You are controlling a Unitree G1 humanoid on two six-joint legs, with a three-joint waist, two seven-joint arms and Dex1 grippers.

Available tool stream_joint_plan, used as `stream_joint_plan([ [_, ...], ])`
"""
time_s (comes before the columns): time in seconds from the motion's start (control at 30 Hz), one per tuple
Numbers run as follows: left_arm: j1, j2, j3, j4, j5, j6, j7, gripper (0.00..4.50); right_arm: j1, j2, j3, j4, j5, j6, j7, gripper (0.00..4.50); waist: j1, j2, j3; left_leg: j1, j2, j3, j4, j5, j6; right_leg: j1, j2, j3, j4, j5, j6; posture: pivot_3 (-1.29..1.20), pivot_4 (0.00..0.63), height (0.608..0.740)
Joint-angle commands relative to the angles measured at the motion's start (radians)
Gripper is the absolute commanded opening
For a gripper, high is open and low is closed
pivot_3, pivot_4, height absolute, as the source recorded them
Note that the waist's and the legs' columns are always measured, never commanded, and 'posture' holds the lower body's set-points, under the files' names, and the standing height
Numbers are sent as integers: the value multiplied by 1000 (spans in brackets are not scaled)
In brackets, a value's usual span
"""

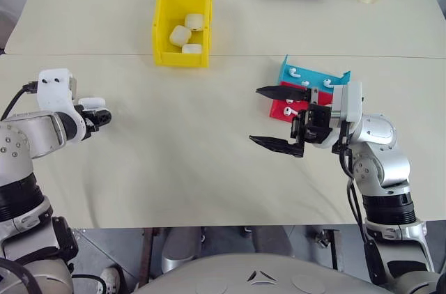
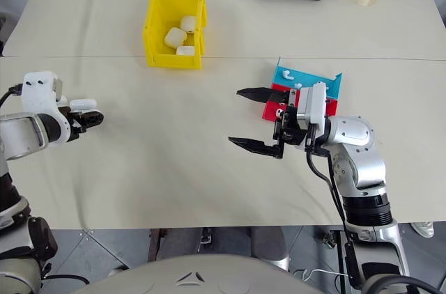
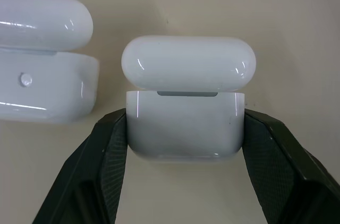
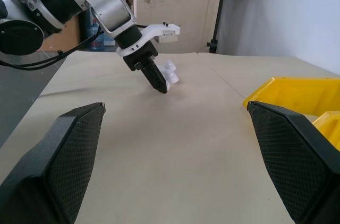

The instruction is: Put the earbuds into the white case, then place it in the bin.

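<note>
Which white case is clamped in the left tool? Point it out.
The open-lidded white case squeezed between the left tool's fingers. The second open case beside it lies free, and three others lie in the yellow bin.

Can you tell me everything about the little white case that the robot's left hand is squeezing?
The white case is small, glossy and rounded like a pebble, seemingly smooth plastic. Its lid stands flipped open on a grey hinge. The left gripper has its black jaws shut on the case's two sides, low over the beige table. A second open case sits close beside it, apart.
</note>
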Motion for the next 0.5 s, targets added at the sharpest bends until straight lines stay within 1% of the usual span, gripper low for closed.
stream_joint_plan([
  [0.03,70,27,22,-89,22,-128,-133,2920,-16,-3,-18,-17,4,-18,-6,4500,-1,0,0,0,0,0,0,0,0,0,0,0,0,0,0,0,150,740],
  [0.13,185,39,30,-130,64,-383,-303,2920,-17,-13,-29,-11,-4,-23,-11,4500,-1,1,1,0,0,0,0,0,0,0,0,0,-3,0,0,0,150,740],
  [0.2,264,31,40,-150,100,-575,-429,2920,-11,-22,-40,-11,-6,-25,-16,4500,1,2,1,0,0,0,0,0,0,0,0,-1,-4,0,-1,0,150,740],
  [0.27,356,-19,52,-180,150,-863,-594,2920,3,-44,-64,-19,-4,-19,-27,4500,1,3,2,0,1,0,-1,0,0,2,0,-1,-8,0,-1,0,150,740],
  [0.3,392,-47,51,-184,140,-953,-678,2920,13,-60,-80,-23,-3,-14,-32,4500,2,4,2,0,1,0,-1,0,0,3,-1,-2,-10,0,-1,0,150,740],
  [0.4,441,-101,28,-163,121,-1113,-833,2920,32,-99,-114,-26,1,-8,-39,4500,6,5,3,0,1,-1,-1,-1,0,6,-2,-5,-13,0,-1,0,150,740],
  [0.43,451,-110,9,-154,136,-1173,-880,2920,36,-112,-127,-21,1,-8,-38,4500,6,5,3,0,1,-3,-1,-1,0,7,-2,-6,-15,0,-1,0,150,740],
  [0.5,464,-158,-59,-124,153,-1341,-1029,2920,52,-156,-176,1,-8,-12,-40,4500,6,7,4,1,1,-6,-1,-1,0,12,-2,-9,-19,0,-1,0,150,740],
])
